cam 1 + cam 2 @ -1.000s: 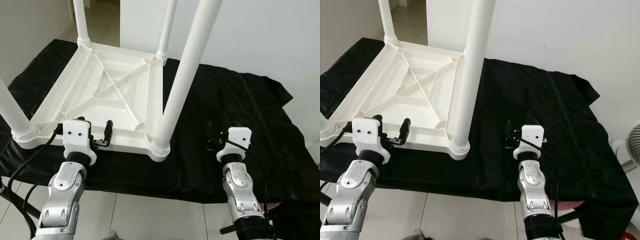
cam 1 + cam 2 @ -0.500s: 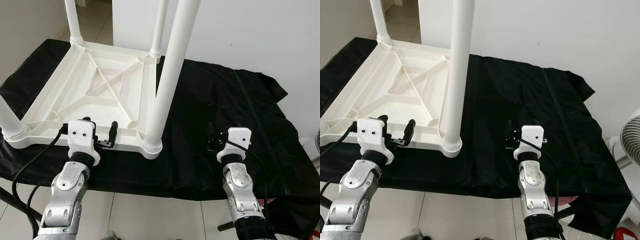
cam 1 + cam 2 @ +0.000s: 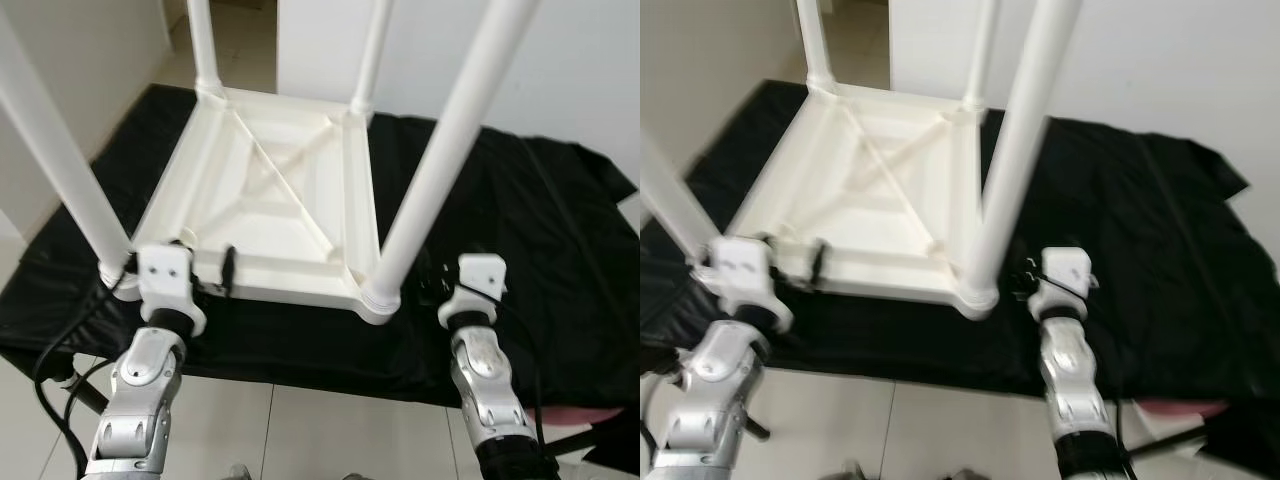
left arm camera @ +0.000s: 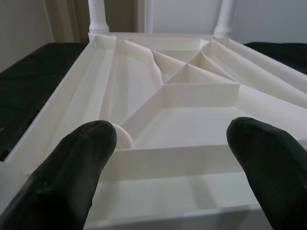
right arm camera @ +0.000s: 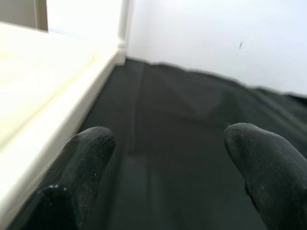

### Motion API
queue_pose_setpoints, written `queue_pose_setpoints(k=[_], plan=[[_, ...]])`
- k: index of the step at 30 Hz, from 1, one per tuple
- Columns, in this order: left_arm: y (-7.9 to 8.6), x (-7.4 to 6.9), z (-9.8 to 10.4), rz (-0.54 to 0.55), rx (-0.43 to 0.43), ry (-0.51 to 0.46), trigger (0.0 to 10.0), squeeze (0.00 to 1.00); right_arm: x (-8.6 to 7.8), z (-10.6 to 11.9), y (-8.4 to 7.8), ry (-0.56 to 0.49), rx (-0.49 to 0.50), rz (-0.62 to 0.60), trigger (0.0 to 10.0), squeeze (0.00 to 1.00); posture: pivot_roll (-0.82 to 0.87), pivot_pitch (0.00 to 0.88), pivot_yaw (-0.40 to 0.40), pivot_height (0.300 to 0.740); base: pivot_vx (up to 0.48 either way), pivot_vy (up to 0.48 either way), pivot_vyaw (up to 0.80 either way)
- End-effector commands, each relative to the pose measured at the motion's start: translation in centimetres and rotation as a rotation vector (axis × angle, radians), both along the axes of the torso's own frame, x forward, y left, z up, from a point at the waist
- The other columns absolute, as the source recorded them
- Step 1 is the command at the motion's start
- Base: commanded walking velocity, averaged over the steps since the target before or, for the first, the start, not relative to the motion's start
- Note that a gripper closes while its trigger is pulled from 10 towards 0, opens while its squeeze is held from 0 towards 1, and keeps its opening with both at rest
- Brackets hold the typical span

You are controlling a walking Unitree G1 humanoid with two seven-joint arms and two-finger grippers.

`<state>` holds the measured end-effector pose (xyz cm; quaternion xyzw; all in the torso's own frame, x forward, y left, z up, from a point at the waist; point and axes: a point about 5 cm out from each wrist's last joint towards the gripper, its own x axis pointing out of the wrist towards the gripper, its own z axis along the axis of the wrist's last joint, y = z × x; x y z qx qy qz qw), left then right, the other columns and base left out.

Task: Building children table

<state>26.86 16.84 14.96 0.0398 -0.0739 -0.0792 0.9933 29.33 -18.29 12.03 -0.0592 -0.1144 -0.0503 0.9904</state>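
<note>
A white plastic children's table lies upside down on a black cloth, its legs pointing up. The near right leg and near left leg rise close to me. My left gripper is open at the table's near rim, between those two legs. In the left wrist view its fingers frame the ribbed underside, just short of the rim. My right gripper is open over the cloth, just right of the near right leg's base. The right wrist view shows the table's side edge beside it.
The cloth covers a low platform whose front edge drops to the tiled floor. A white wall stands behind on the right. A black cable loops beside my left arm. A pinkish thing peeks out at the lower right.
The whole picture has shifted as the camera moved; more of the near left leg is now in view. My right gripper stands closer to the near right leg's base. Both grippers stay open.
</note>
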Motion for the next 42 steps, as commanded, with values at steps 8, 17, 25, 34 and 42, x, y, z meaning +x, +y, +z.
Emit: queue_pose_setpoints(k=[8, 17, 25, 34, 42], plan=[[-0.2, 0.1, -0.1, -0.010, 0.086, -0.004, 10.0, 0.00, 0.0, -0.3, -0.1, 0.007, 0.012, -0.017, 10.0, 0.00, 0.05, 0.046, -0.095, 0.740, 0.000, 0.000, 0.00], [-0.5, 0.0, -0.2, -0.027, 0.104, -0.011, 10.0, 0.00, 0.1, -0.3, -0.2, 0.004, 0.009, -0.027, 10.0, 0.00, 0.06, 0.037, -0.096, 0.740, 0.000, 0.000, 0.00], [-1.2, -0.4, 0.0, -0.088, 0.111, -0.025, 10.0, 0.00, -1.0, -0.3, -1.4, -0.036, -0.007, -0.094, 10.0, 0.00, 0.06, 0.033, -0.096, 0.740, 0.000, 0.000, 0.00], [-2.1, -1.1, -0.2, -0.170, 0.134, -0.038, 10.0, 0.00, -3.9, -1.5, -1.3, -0.010, -0.026, -0.031, 10.0, 0.00, 0.05, 0.029, -0.082, 0.740, 0.000, 0.000, 0.00], [-2.3, -1.0, -0.3, -0.169, 0.136, -0.032, 10.0, 0.00, -4.4, -1.8, -1.3, 0.001, -0.049, 0.007, 10.0, 0.00, 0.05, 0.030, -0.075, 0.740, 0.000, -0.147, 0.00]])
